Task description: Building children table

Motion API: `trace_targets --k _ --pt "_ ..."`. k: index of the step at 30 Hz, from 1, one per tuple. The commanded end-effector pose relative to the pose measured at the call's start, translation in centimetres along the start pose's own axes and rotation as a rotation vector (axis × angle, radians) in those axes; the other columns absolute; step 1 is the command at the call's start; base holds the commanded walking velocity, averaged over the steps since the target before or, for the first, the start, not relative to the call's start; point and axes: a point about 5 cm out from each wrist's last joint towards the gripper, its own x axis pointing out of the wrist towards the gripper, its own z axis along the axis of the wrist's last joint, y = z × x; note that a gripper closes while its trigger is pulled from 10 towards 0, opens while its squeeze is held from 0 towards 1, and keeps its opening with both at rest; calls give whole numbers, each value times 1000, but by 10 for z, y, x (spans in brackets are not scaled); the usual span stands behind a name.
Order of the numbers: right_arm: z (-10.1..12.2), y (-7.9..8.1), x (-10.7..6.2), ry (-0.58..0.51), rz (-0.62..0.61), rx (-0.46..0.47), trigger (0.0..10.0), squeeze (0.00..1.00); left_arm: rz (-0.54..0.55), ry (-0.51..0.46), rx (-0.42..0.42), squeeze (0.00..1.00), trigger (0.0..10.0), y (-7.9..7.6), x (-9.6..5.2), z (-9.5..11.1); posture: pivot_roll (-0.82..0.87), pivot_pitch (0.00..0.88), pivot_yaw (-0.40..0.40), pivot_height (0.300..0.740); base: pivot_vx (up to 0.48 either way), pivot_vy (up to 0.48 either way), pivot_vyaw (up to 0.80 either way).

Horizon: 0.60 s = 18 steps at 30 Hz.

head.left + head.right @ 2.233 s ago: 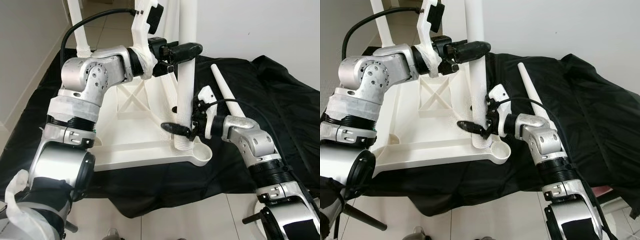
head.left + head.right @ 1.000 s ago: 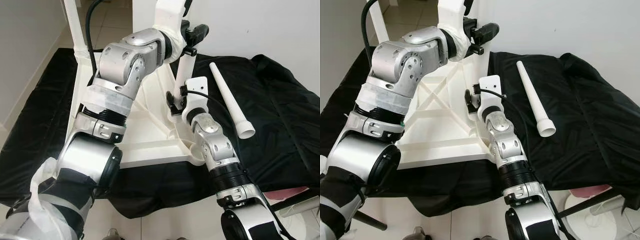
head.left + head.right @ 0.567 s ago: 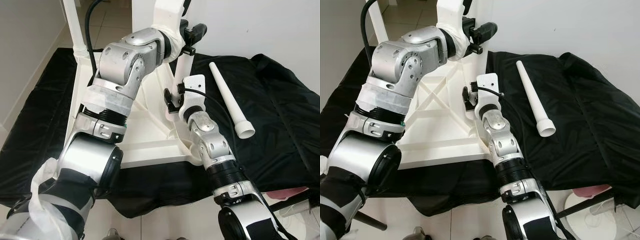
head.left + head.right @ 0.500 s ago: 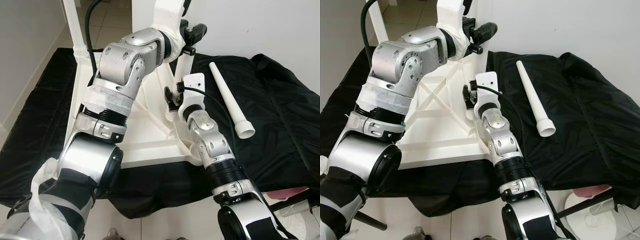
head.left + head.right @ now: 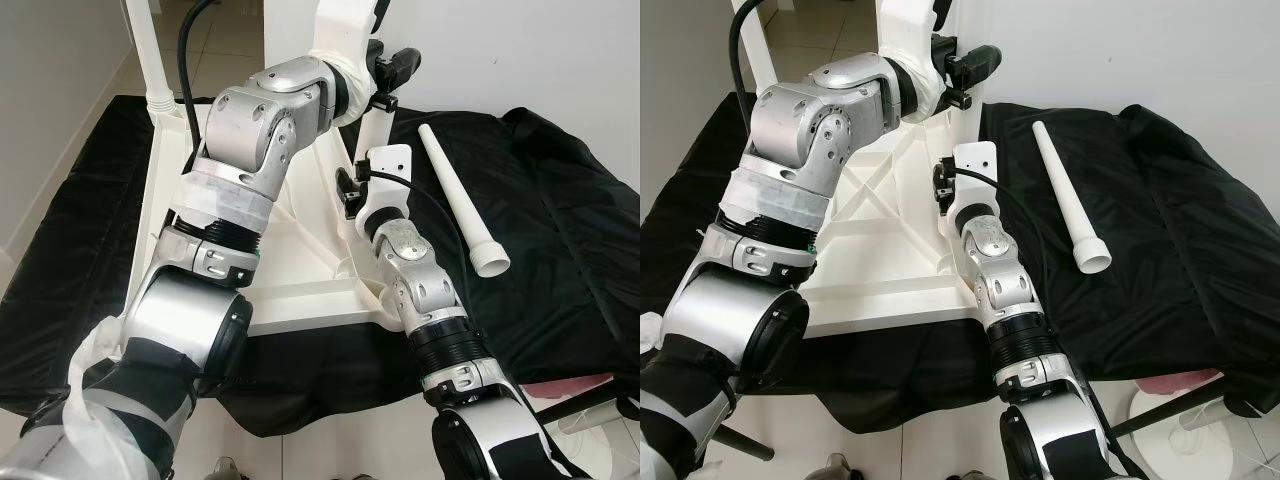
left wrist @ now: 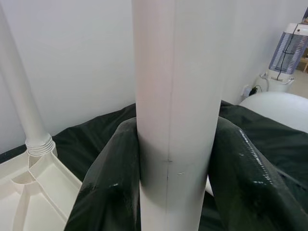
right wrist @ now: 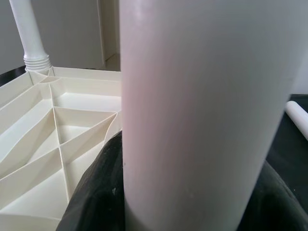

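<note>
The white children's table top point(image 5: 290, 300) lies upside down on a black cloth. A white leg point(image 5: 372, 125) is held above it, out of the near right corner socket. My left gripper point(image 5: 393, 68) is shut on that leg high up; the left wrist view has the leg point(image 6: 173, 120) squeezed between both black fingers point(image 6: 110, 192). My right gripper point(image 5: 345, 190) is shut on the same leg point(image 7: 202, 120) lower down, well above the table top. A second leg point(image 5: 150, 60) stands in the far left corner. A third leg point(image 5: 455, 200) lies loose on the cloth to the right.
The black cloth point(image 5: 560, 250) covers a raised work table under and around the table top. A white wall rises close behind. A white round base point(image 5: 1180, 430) sits at the lower right. An appliance point(image 6: 288, 53) stands by the wall.
Since 2.2 s ago the leg has moved with the grippers and the right arm has swung round from the right side to the near side. Both stay shut on it; little moves lately.
</note>
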Motion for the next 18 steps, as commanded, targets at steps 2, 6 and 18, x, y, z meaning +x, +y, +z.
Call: trace_targets --k 2,6,18 --pt "-3 -2 0 12 -15 25 10000 0 45 -61 81 0 10000 -5 -1 13 57 49 -76 740 0 0 0" --pt "-1 -3 0 4 -25 35 10000 0 10 -95 17 1000 10000 -9 -3 13 59 50 -78 740 0 0 0" --pt "-1 -16 0 -4 -80 24 10000 0 -56 -135 -54 0 10000 -15 -9 14 60 64 -86 740 0 0 0"
